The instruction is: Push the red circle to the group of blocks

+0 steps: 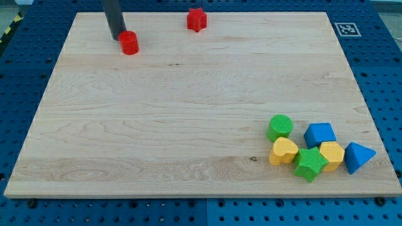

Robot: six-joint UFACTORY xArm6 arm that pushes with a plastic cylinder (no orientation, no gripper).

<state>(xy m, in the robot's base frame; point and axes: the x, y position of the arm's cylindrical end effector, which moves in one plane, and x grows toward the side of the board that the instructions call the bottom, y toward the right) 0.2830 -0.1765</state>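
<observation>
The red circle (129,43) lies near the view's top left of the wooden board (157,125). My tip (117,37) stands right against its upper left side, touching or nearly touching it. The group of blocks sits at the view's bottom right: a green circle (280,127), a yellow heart (283,151), a green star (310,164), a yellow hexagon (331,155), a blue pentagon-like block (320,134) and a blue triangle (358,156), packed close together.
A red star-shaped block (196,19) lies alone at the view's top centre, close to the board's far edge. A blue pegboard table (383,69) surrounds the board. A fiducial marker (346,28) sits at the board's top right corner.
</observation>
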